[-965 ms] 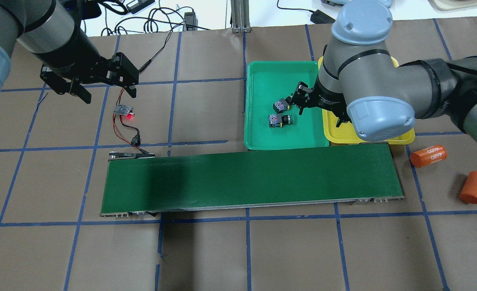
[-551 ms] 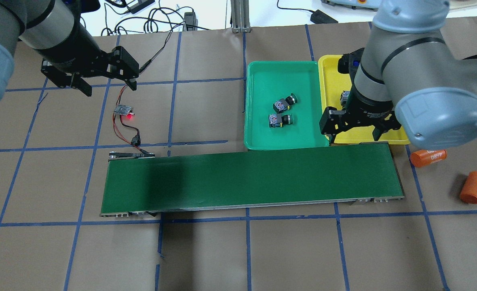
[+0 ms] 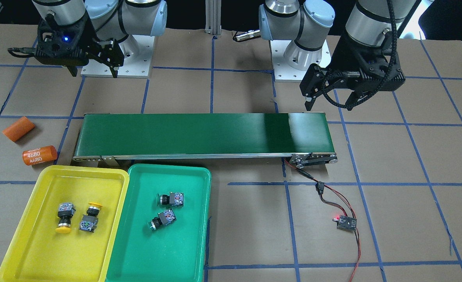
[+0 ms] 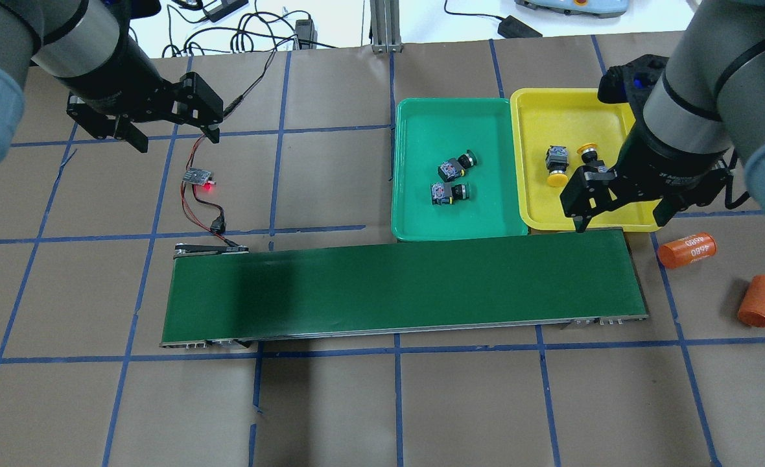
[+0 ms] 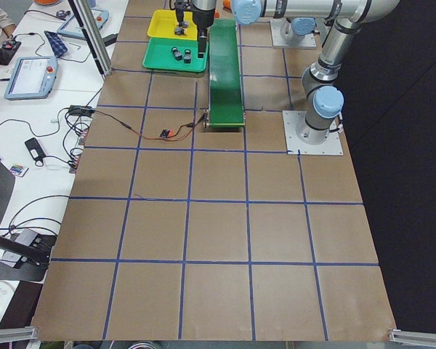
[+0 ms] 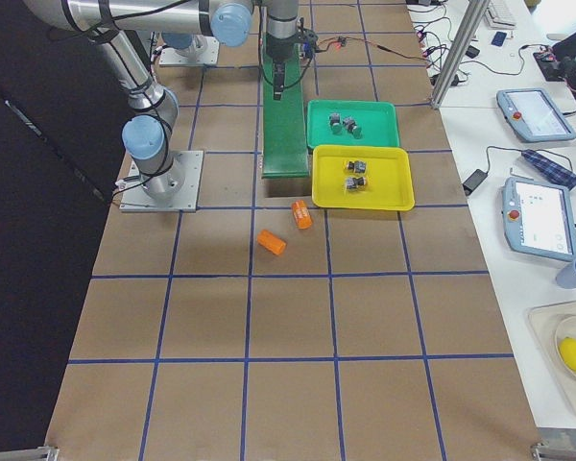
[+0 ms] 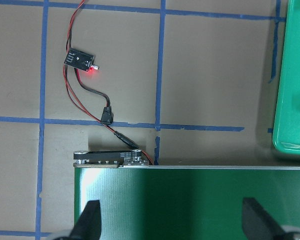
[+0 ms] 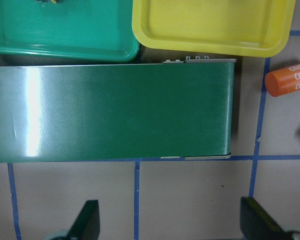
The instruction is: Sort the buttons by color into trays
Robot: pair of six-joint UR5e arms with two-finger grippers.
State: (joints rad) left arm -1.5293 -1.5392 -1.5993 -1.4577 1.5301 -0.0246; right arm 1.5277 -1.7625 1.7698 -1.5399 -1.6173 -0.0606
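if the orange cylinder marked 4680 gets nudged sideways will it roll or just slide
Likely rolls: the orange cylinder marked 4680 lies on its side on the flat brown paper table cover. Pushed along its axis it would probably slide instead. Its smooth round wall might slip between two fingers unless pinched across the middle.

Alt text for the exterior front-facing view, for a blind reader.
Two yellow buttons lie in the yellow tray and two green buttons in the green tray beside it, near a dark-green conveyor belt. Beyond the belt, the left gripper and right gripper hang open, holding nothing.
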